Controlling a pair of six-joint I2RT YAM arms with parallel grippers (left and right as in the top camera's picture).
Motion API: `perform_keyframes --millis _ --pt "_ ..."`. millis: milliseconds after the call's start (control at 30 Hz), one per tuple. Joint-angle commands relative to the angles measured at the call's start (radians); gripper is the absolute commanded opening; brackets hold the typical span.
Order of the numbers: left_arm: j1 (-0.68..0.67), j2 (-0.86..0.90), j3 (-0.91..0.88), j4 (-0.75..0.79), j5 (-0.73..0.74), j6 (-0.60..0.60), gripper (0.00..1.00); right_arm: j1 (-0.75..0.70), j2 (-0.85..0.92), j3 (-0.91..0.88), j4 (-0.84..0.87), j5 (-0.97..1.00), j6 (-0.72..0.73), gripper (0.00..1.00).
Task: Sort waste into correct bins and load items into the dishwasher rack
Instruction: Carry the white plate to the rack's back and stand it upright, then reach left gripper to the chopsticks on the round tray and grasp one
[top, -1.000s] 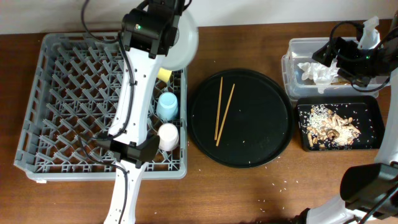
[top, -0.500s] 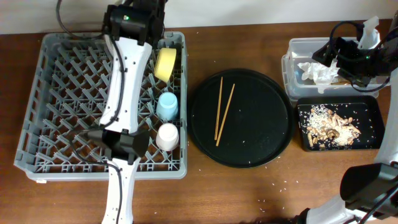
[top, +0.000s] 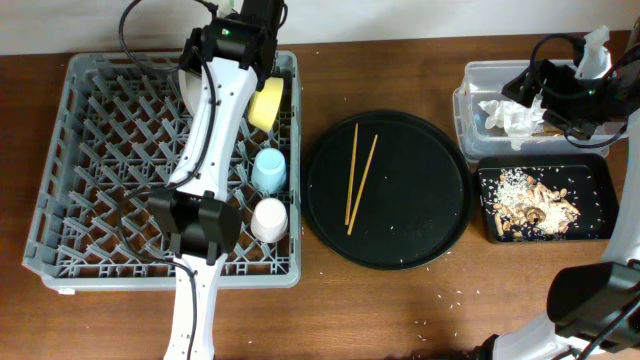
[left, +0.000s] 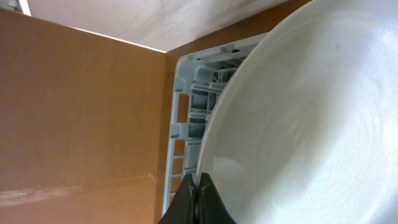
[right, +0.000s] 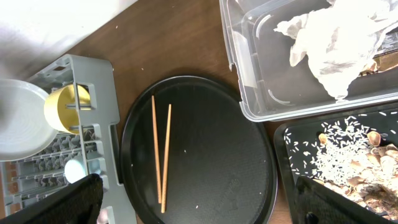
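My left gripper (left: 198, 186) is shut on the rim of the white plate (left: 311, 118). It holds the plate on edge at the back of the grey rack (top: 100, 180), beside the yellow bowl (top: 266, 102). The right wrist view shows the plate (right: 22, 118) left of the bowl (right: 65, 106). The blue cup (top: 269, 168) and pink-white cup (top: 270, 218) sit in the rack's right side. Two chopsticks (top: 358, 178) lie on the round black tray (top: 420, 230). My right gripper (right: 205, 205) is open and empty, high above the clear tub (top: 470, 100).
White tissue (top: 512, 115) lies in the clear tub. Brown scraps and rice (top: 535, 205) fill the shallow black tray (top: 600, 165) in front of it. My left arm (top: 215, 120) stretches across the rack's right half. A few crumbs dot the wooden table near the front.
My left arm swung the plate from beyond the rack's back right corner leftward over the rack, uncovering the yellow bowl. The right arm has not moved.
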Motion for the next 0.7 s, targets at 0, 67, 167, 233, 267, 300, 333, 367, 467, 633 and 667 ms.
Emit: perform_keyframes --millis 0,67,167,233,267,300,333,367,467,633,667 --pt "-0.023 -0.024 -0.006 0.003 0.066 -0.017 0.30 -0.003 -0.016 0.013 0.000 0.006 -0.011 0.98" --pt "-0.024 -0.024 -0.006 0.003 0.133 -0.017 0.53 -0.003 -0.016 0.013 0.000 0.005 -0.011 0.98" --pt "-0.021 -0.024 -0.006 0.010 0.248 -0.017 0.66 -0.003 -0.016 0.013 0.000 0.005 -0.011 0.99" --pt "-0.019 -0.024 -0.006 0.021 0.347 -0.018 0.68 -0.003 -0.016 0.013 0.000 0.006 -0.011 0.99" --pt "-0.019 -0.024 -0.006 0.022 0.380 -0.017 0.69 -0.003 -0.016 0.013 0.000 0.005 -0.011 0.98" --pt "-0.019 -0.024 -0.006 0.024 0.416 -0.018 0.68 -0.003 -0.016 0.013 0.000 0.005 -0.011 0.99" --pt "-0.019 -0.025 0.002 0.024 0.454 -0.018 0.69 -0.003 -0.016 0.013 0.000 0.006 -0.011 0.99" --pt "-0.019 -0.026 0.014 0.024 0.484 -0.018 0.69 -0.003 -0.016 0.013 0.000 0.005 -0.011 0.99" --pt "-0.019 -0.057 0.092 0.024 0.661 -0.018 0.69 -0.003 -0.016 0.013 0.000 0.005 -0.011 0.99" --pt "-0.045 -0.101 0.148 0.023 1.170 -0.077 0.74 -0.003 -0.016 0.013 0.000 0.005 -0.011 0.98" --pt "-0.064 -0.096 0.132 0.020 1.237 -0.077 0.74 -0.003 -0.016 0.013 0.000 0.005 -0.011 0.98"
